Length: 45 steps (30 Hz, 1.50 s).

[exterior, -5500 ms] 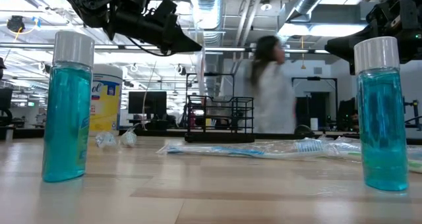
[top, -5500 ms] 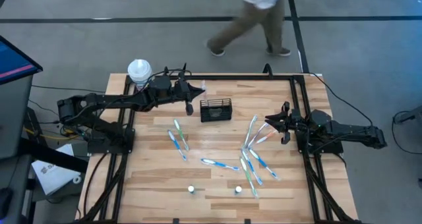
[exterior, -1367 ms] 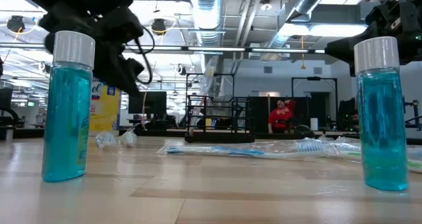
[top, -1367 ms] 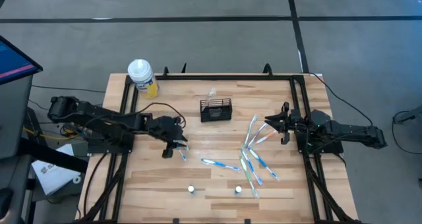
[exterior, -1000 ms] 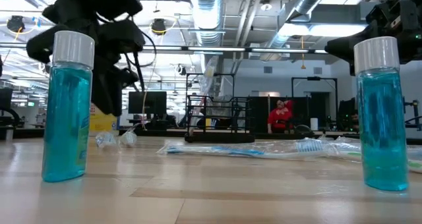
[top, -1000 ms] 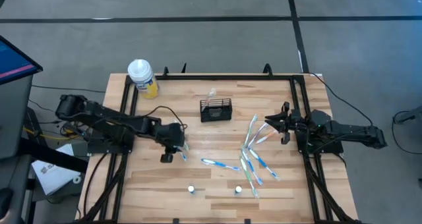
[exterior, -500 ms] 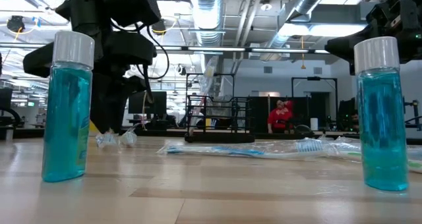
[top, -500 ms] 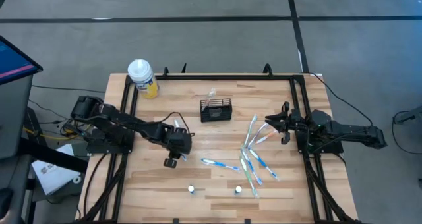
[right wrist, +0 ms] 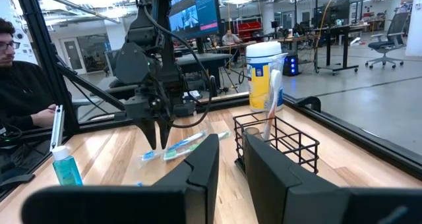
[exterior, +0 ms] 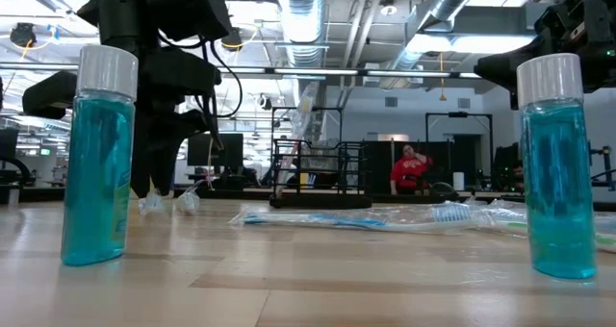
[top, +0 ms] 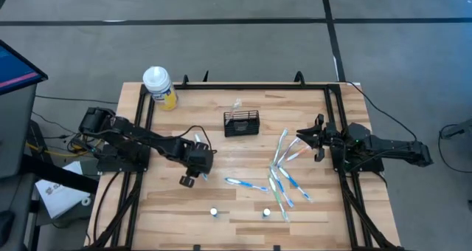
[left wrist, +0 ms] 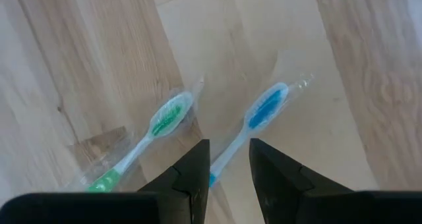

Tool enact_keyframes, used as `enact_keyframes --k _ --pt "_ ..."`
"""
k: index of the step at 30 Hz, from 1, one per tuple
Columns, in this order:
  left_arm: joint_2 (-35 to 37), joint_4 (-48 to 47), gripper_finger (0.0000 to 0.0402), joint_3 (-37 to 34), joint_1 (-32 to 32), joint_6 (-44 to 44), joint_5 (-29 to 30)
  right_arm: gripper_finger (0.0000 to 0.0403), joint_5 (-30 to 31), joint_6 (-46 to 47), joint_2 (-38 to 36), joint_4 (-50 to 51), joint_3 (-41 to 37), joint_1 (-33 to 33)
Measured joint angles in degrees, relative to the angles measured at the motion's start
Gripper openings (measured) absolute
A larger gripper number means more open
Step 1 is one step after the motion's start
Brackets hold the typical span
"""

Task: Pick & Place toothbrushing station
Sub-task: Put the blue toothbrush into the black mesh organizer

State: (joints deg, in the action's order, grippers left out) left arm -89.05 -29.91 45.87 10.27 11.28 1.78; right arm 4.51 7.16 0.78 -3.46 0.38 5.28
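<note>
The toothbrushing station [top: 241, 123], a small black wire holder, stands at the far middle of the table with one wrapped toothbrush [top: 237, 105] upright in it. My left gripper [top: 200, 169] points down over two wrapped toothbrushes at the table's left. In the left wrist view it [left wrist: 229, 168] is open, with the blue toothbrush [left wrist: 262, 113] running between its fingers and the green toothbrush [left wrist: 165, 122] just beside them. Whether the fingers touch the blue handle does not show. My right gripper [top: 301, 139] waits level at the right edge, its fingers [right wrist: 206, 159] a little apart with nothing between them.
A white-capped yellow bottle [top: 158, 85] stands at the far left corner. Several wrapped toothbrushes [top: 283, 171] lie scattered right of centre. Two small blue bottles [top: 214, 212] [top: 266, 212] stand near the front edge. A person [right wrist: 14, 85] sits beyond the table.
My left gripper has moved toward the table's front edge and down onto the two toothbrushes, rolling about its own axis as it went. It is still moving slowly. Its finger gap has widened.
</note>
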Motion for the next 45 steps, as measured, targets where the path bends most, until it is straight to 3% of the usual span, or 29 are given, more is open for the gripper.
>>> enact_keyframes --k 15,24,45 --pt "-1.4 0.3 0.0095 -1.0 0.0 3.9 0.4 0.0065 0.0 0.0 0.0 0.0 0.0 0.0" --pt "-1.3 0.4 0.0007 -1.0 0.0 3.9 0.4 0.0065 0.0 0.0 0.0 0.0 0.0 0.0" --pt "-1.3 0.4 0.0 1.2 1.1 1.8 1.0 0.0065 0.0 0.0 0.0 0.0 0.0 0.0"
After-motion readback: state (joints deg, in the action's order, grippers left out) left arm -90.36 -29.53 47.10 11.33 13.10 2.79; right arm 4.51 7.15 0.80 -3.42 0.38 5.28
